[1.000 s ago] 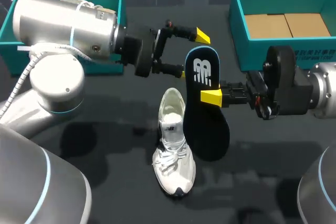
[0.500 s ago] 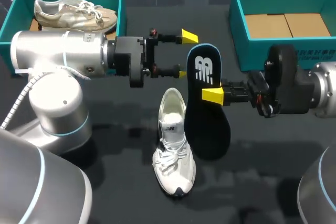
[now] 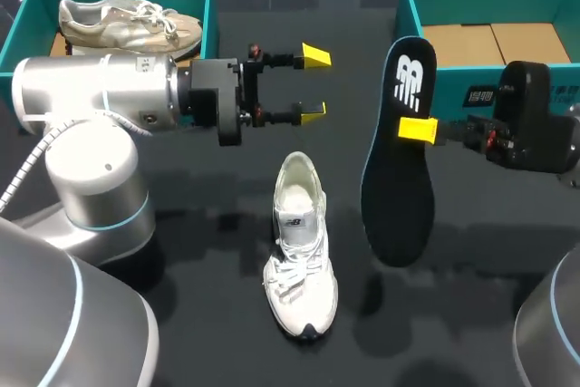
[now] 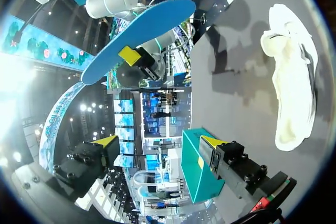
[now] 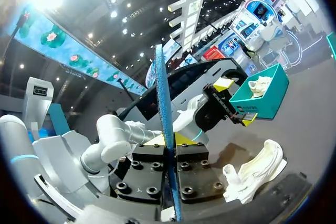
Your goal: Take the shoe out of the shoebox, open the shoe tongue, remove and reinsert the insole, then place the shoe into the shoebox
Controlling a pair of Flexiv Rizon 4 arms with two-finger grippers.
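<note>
**Right pincer [image 3: 415, 129] clamps the insole [image 3: 396, 188]; left pincer [image 3: 314, 84] stands spread**

Both fingers of the right pincer press on the insole from two sides, about a third of the way down from its heel end, and hold it above the dark bench [image 3: 181, 314]. It hangs to the right of the white shoe [image 3: 297, 246] and apart from it. The left pincer hangs over the bench beyond the shoe's heel, its fingers wide apart with nothing between them.

The white shoe lies near the middle of the bench, toe toward the near edge, its opening bare. A teal box [image 3: 210, 6] sits at the far left corner with a second shoe [image 3: 127, 23] lying inside on its side. Another teal box [image 3: 408, 15] sits at the far right corner, with only brown cardboard [image 3: 494, 43] showing on its floor.

From the head view the insole shows a black top face with a white mark. The left wrist view shows its blue underside, which the head view hides. The right wrist view shows only its thin blue edge running out between the fingers.

Counted: two pincers, two shoes, two boxes, one insole.
</note>
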